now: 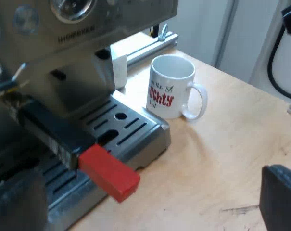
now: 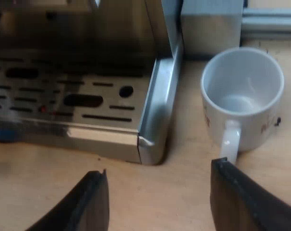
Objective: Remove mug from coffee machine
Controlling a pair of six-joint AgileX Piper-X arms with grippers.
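A white mug (image 1: 171, 86) with red and green lettering stands upright and empty on the wooden table, just beside the drip tray (image 1: 135, 127) of the espresso machine (image 1: 63, 43). The holder's dark handle with its red end (image 1: 109, 173) juts out from the machine's front over the tray. My left gripper (image 1: 150, 207) is open, its fingers wide apart near the red end, holding nothing. Seen from the right wrist, the mug (image 2: 244, 96) has its handle (image 2: 229, 139) pointing at my right gripper (image 2: 157, 192), which is open, one fingertip (image 2: 232, 185) just short of the handle.
The table (image 1: 232, 159) is bare wood around the mug. A grey block (image 2: 210, 26) and an aluminium rail (image 2: 270, 24) lie just beyond the mug. The drip tray's metal corner (image 2: 152, 144) stands close beside it.
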